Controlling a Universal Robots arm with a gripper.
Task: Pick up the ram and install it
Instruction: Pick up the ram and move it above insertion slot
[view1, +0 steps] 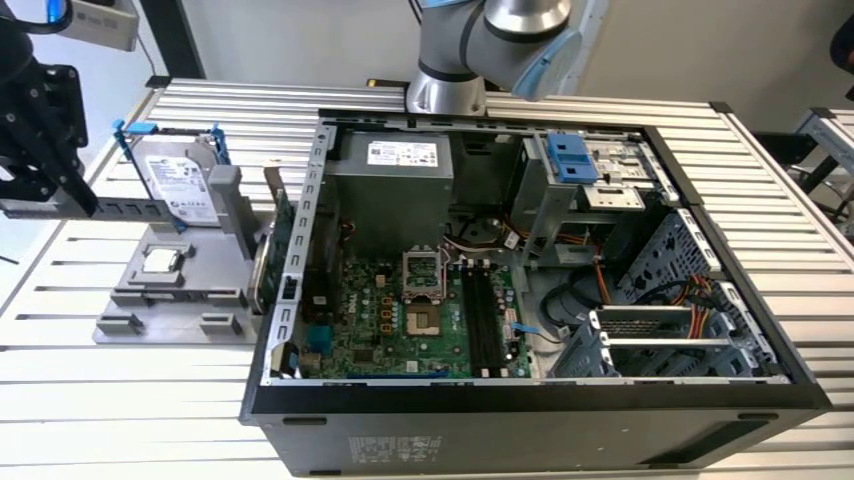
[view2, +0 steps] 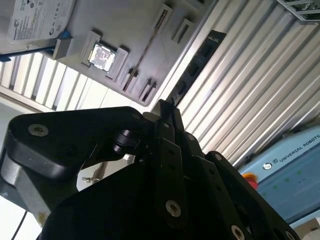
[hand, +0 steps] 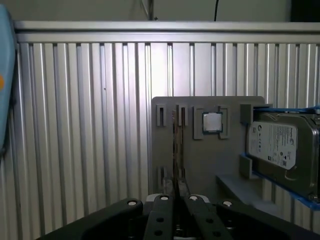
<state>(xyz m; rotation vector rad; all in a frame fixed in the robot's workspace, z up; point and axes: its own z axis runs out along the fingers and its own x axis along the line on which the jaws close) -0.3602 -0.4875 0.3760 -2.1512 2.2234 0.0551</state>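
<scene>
A: Pincer (view2: 165, 106) state?
B: Clamped on the ram (view2: 200, 60), a flat dark stick; one end hidden behind the pincer's black body.
A: Where?
B: Above the ribbed aluminium worktop (view2: 260, 100), at the exterior view's left, apart from the grey holder (view1: 147, 297); partly cut off there.

Pincer (hand: 176, 194): body cropped by the frame edge in both wrist views.
Ram (hand: 175, 142): seen edge-on as a thin line against the grey holder (hand: 210, 162); faces unseen, one end lost at the pincer.
Hard drive (hand: 280, 145): cropped by the frame edge in both wrist views.
Robot arm (view1: 494, 40): upper part cut off.
Computer case (view1: 534, 430): front cropped by the exterior view's bottom edge.
</scene>
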